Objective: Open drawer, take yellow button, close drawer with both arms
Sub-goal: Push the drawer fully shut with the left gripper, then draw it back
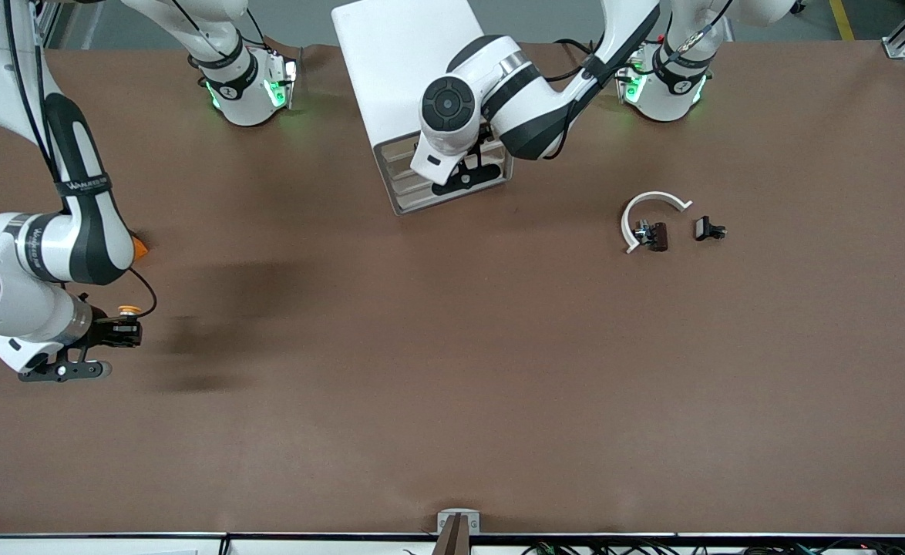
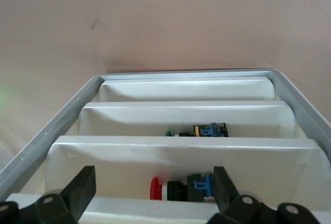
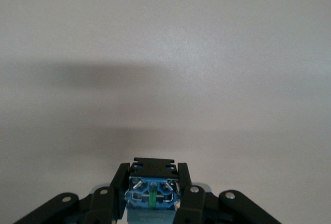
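Note:
My right gripper [image 1: 129, 330] is shut on the button [image 1: 129, 311], whose orange-yellow cap shows, over the table at the right arm's end. In the right wrist view the fingers [image 3: 120, 182] clamp the button's black body and blue base [image 3: 152, 195]. My left gripper [image 1: 464, 176] is at the front of the white cabinet [image 1: 398, 69]. In the left wrist view it [image 2: 152, 200] is open, its fingers [image 2: 77, 190] on either side of the nearest drawer's front [image 2: 155, 209]. That drawer [image 2: 103, 162] holds a red-capped button [image 2: 178, 189].
A second drawer holds a green-capped button [image 2: 199, 131]. A white C-shaped piece [image 1: 653, 204] and two small black clips [image 1: 653, 235] [image 1: 708, 229] lie toward the left arm's end. An orange block [image 1: 139, 247] peeks out beside the right arm.

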